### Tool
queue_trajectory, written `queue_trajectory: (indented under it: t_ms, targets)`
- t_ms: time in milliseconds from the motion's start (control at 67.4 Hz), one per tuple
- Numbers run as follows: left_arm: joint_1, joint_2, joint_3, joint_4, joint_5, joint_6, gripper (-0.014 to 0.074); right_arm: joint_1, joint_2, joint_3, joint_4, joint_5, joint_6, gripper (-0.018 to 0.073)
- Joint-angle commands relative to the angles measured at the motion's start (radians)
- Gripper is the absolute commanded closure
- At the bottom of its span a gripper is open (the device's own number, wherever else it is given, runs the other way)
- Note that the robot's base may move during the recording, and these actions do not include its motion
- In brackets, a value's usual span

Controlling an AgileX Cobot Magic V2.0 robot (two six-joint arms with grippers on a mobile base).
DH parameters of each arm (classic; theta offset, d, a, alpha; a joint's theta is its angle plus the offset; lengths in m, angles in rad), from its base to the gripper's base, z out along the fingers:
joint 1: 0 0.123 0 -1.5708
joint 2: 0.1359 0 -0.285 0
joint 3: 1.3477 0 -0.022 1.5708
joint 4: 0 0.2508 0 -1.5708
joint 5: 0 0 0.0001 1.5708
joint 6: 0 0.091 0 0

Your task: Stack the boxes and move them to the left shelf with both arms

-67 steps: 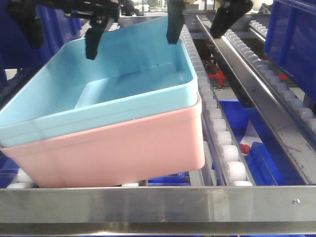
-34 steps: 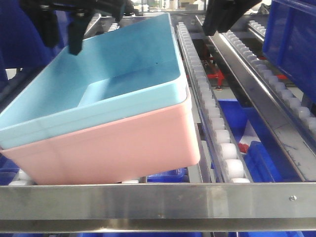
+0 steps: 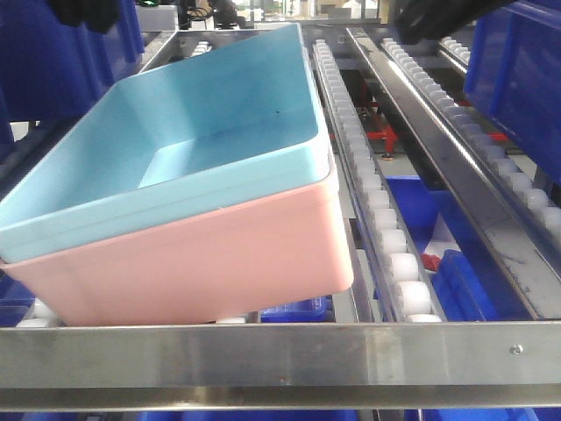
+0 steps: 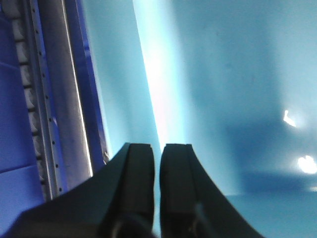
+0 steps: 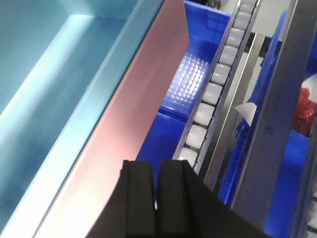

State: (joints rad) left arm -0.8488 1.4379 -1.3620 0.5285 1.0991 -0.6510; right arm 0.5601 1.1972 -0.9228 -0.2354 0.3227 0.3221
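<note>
The light blue box sits nested in the salmon pink box. The stack rests tilted on the left shelf's rollers, just behind the metal front bar. My left gripper hovers above the blue box's left wall, shut, with nothing between its jaws. My right gripper hangs over the pink box's right side next to the blue rim, shut and empty. In the front view only black tips of the left arm and right arm show at the top edge.
Roller lanes and steel rails run up the right of the stack. Dark blue crates stand at the far right and far left, and more lie below the rollers. A steel rail borders the stack's left side.
Both grippers have lifted off the blue box's rim and drawn up toward the top corners. The stack has settled slightly lower and to the left on the rollers.
</note>
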Motion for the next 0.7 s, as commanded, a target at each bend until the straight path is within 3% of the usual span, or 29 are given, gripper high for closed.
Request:
queue_trajectory:
  t_ms: [0, 223, 431, 683]
  targets:
    - [-0.055, -0.146, 0.097, 0.098, -0.108, -0.023, 0.0578, -0.002, -0.089, 0.022, -0.024, -0.106, -0.009, 0.0504]
    - [-0.167, -0.449, 0.384, 0.098, -0.358, -0.023, 0.0579, -0.001, -0.298, 0.169, -0.024, -0.128, -0.009, 0.0504]
    - [-0.213, -0.645, 0.604, 0.09, -0.513, -0.023, 0.0579, -0.001, -0.491, 0.315, -0.024, -0.13, -0.009, 0.0504]
    - [-0.213, -0.715, 0.72, 0.084, -0.551, -0.023, 0.058, -0.001, -0.653, 0.445, -0.024, -0.131, -0.01, 0.0504]
